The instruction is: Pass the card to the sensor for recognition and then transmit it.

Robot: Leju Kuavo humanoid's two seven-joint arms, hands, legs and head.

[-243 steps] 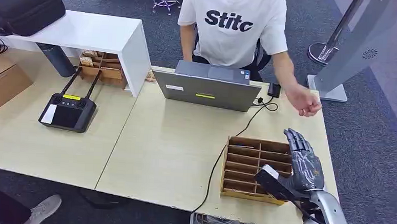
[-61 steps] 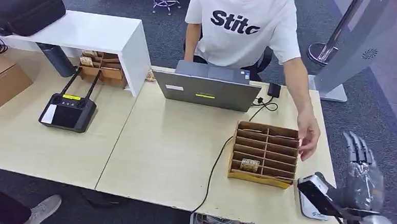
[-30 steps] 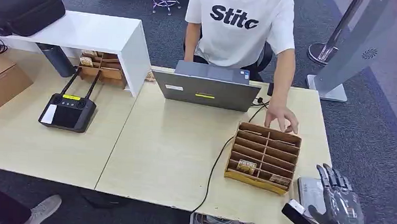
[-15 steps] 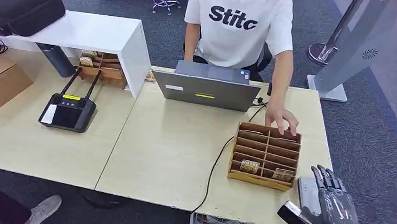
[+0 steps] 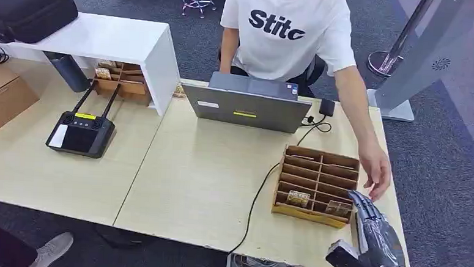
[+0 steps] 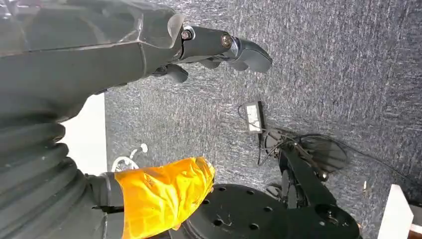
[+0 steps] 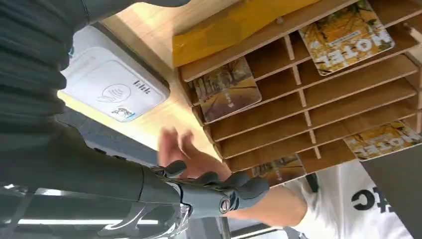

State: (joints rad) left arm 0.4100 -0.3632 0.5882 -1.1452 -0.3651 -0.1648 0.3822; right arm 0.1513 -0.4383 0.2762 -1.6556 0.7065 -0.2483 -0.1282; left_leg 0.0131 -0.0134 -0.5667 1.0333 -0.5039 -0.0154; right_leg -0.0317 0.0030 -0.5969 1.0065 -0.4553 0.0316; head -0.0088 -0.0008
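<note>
Beside the wooden rack (image 5: 316, 186), our right hand (image 5: 377, 236) has fingers spread, holding nothing, near a person's hand (image 5: 376, 170).

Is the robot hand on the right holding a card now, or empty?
Empty: the right robot hand has its fingers spread with nothing between them; cards sit in the wooden organizer.

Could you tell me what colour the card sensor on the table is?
White card sensor, clearest in the right wrist view.
</note>
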